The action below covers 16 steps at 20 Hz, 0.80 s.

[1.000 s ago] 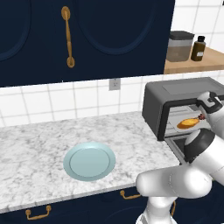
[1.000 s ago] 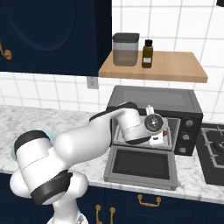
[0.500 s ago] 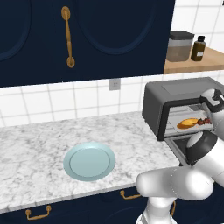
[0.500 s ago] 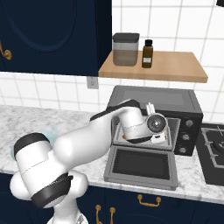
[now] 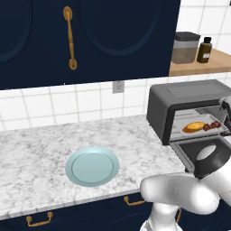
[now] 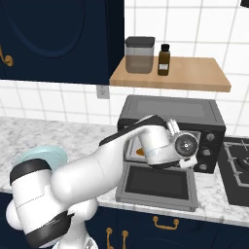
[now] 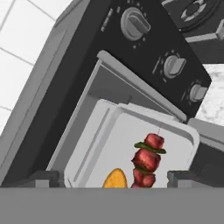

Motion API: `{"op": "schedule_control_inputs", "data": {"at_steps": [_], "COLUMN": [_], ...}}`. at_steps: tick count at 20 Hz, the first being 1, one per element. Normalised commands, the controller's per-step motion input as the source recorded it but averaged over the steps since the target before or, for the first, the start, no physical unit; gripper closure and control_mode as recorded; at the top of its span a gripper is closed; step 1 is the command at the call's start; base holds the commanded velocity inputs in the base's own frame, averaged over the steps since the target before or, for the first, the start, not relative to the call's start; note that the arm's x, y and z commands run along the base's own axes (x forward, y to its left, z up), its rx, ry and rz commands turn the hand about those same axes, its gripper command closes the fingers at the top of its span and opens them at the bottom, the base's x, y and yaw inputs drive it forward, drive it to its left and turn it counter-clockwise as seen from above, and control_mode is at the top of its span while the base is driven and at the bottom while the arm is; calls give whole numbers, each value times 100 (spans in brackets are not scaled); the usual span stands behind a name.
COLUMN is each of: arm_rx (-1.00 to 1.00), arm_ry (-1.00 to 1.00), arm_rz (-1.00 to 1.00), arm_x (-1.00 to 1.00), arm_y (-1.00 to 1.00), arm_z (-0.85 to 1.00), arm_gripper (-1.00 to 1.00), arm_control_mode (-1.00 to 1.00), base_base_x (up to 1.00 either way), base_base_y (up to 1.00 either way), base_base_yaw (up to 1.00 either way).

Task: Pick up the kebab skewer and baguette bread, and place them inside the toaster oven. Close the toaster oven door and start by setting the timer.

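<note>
Inside toaster oven (image 5: 180, 108): kebab skewer (image 7: 146, 162), baguette bread (image 5: 195, 127)

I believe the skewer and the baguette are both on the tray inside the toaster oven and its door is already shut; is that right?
Not quite: the toaster oven door is open, folded down flat in front of the toaster oven, as the left base view shows. The rest holds: the kebab skewer and the baguette bread both lie on the tray inside.

No readable text — the small marks beside the toaster oven (image 7: 131, 57) knobs (image 7: 134, 22) are too blurred.
</note>
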Motion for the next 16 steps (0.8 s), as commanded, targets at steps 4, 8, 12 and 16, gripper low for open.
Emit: {"op": "schedule_control_inputs", "data": {"at_steps": [4, 8, 12, 16], "arm_rx": [-25, -27, -26, -26], "arm_ry": [-6, -9, -10, -12], "arm_rz": [21, 22, 24, 24], "arm_x": [-33, -9, 0, 0], "arm_y": [0, 0, 2, 5], "arm_z": [-20, -18, -18, -18], "arm_gripper": [-100, -100, -100, -100], "arm_control_mode": [-100, -100, -100, -100], "base_base_x": [0, 0, 0, 0], "base_base_y": [0, 0, 0, 0], "base_base_yaw": [0, 0, 0, 0]}}
